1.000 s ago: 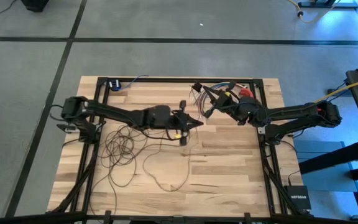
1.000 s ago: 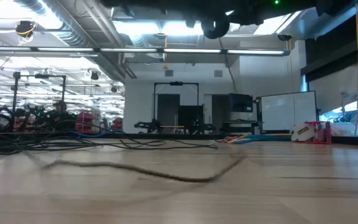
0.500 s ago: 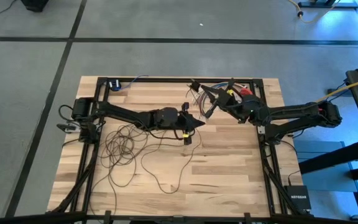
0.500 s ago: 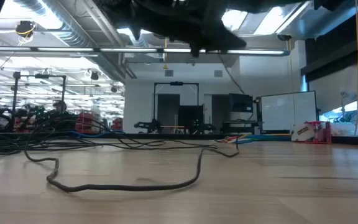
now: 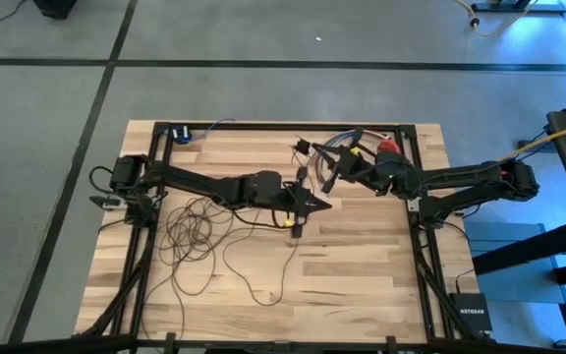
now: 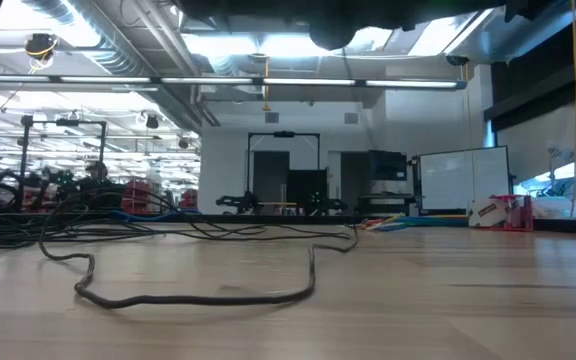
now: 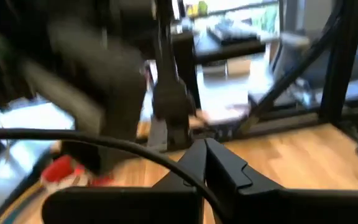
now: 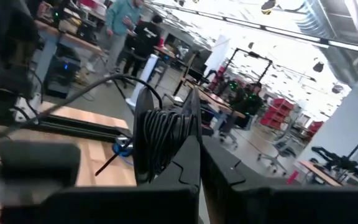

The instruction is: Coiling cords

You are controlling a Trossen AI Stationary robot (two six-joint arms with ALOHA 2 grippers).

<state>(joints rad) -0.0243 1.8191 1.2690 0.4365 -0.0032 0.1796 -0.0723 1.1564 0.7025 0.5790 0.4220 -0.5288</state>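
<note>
The cords are one thin dark wire. Its loose loops (image 5: 193,231) lie on the wooden table left of centre, and a long bend (image 6: 198,297) rests flat near the table's front. My left gripper (image 5: 324,205) is at mid-table, shut, with a run of the cord (image 7: 104,143) coming to it. Just beyond it, toward the far edge, my right gripper (image 5: 330,182) is shut and carries a wound bundle of the cord (image 8: 159,146). My left gripper is level, pointing toward the table's right. The cord (image 7: 185,174) crosses the outer side of one finger (image 7: 194,165) and drops below it toward the table. The fingers hide where it is pinched. My right gripper has several turns of cord (image 8: 157,155) wound on a black spool held at its fingertips. The fingers are about level and point toward the table's left. The bundle is clear of the table, and a strand (image 8: 92,87) leads away from it.
A bunch of multicoloured wires (image 5: 327,146) and a red object (image 5: 389,147) lie at the far edge beside my right gripper. A small blue item (image 5: 180,133) sits at the far left corner. Black frame rails (image 5: 263,126) border the table. People (image 8: 123,18) stand in the room beyond.
My left gripper has gone toward the table's right and near edges, drawing the cord with it. The bend near the front was swinging and blurred; it has settled flat and drawn in a little. My right gripper has turned slightly in place.
</note>
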